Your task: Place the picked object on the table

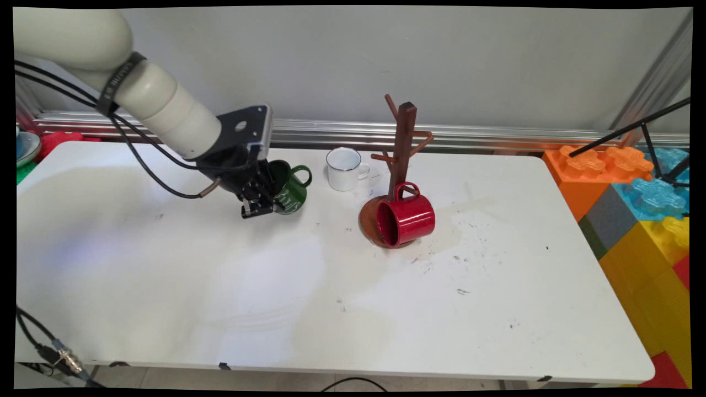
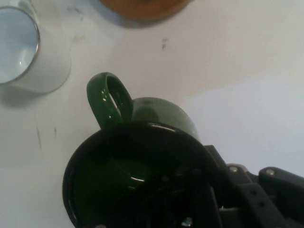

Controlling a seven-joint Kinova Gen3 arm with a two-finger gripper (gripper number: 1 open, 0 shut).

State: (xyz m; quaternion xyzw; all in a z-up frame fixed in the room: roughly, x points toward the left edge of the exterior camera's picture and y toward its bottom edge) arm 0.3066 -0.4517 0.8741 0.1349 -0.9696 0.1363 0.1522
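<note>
My gripper is shut on the rim of a green mug, one finger inside it and one outside. The mug is tilted, its handle toward the right, just above or at the table left of centre. In the hand view the green mug fills the lower middle, its dark mouth facing the camera and its handle up. A white enamel mug stands upright just to the right. A brown wooden mug tree stands further right, with a red mug hanging on its low peg, mouth to the left.
The mug tree's round wooden base shows at the hand view's top edge, next to the white mug. Large orange, blue and yellow blocks are stacked beyond the table's right edge. A bowl sits at the far left.
</note>
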